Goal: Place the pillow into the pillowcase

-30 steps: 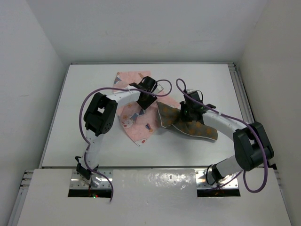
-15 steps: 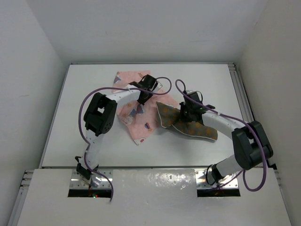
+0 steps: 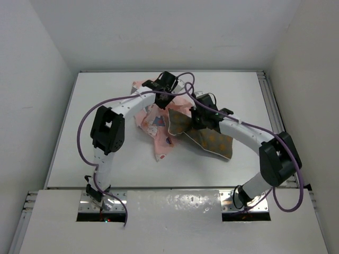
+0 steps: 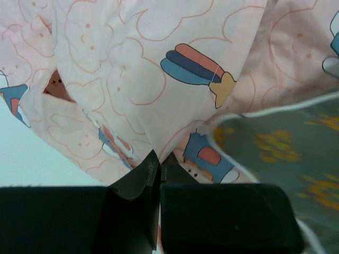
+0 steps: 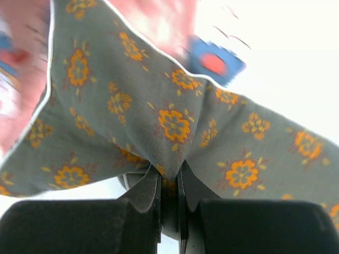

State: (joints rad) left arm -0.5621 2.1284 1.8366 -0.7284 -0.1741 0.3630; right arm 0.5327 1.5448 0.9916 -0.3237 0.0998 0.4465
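Left jaws pinch fold of pillowcase point(image 4: 132, 79), closed tight. Right jaws closed on middle of pillow point(image 5: 175, 124). Pillow in middle of bench point(image 3: 95, 106), one corner over pillowcase. Could go wrong: thin cloth slips from pinch, pillow bunches up outside.

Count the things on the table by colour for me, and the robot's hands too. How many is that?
Pink pillowcase: 1
Olive pillow with orange flowers: 1
Black robot hands: 2, the left hand and the right hand
Total: 4
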